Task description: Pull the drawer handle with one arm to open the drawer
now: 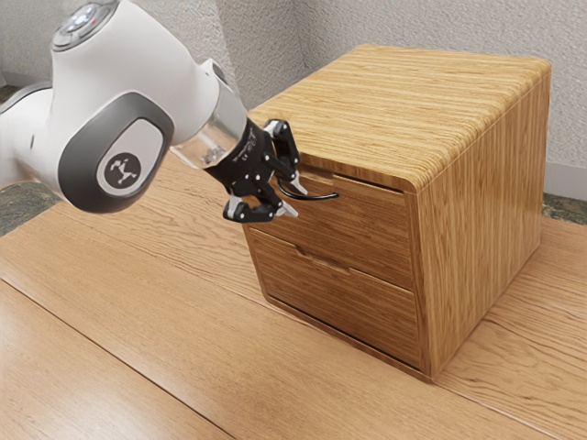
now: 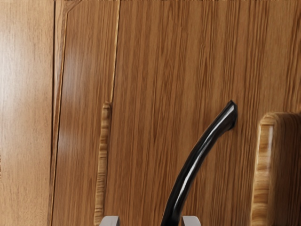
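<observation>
Surroundings: wooden table (image 1: 183, 367), grey wall (image 1: 413, 27), dark floor (image 1: 20, 206).
Table planks show long seams and light grain. Wall is rough-textured and stands behind the table. Speckled floor shows beyond the table edge at the exterior view's left.

No legible words or numbers. One sign: a white emblem on the grey joint cap (image 1: 122, 170) of the arm. Pale specks on the gripper (image 1: 289, 200) body: too small to read.

Light wooden table (image 1: 138, 367) with long plank seams, two-drawer wooden cabinet (image 1: 431, 128) standing flat on it, tabletop reaching out before and beside the cabinet.
</observation>
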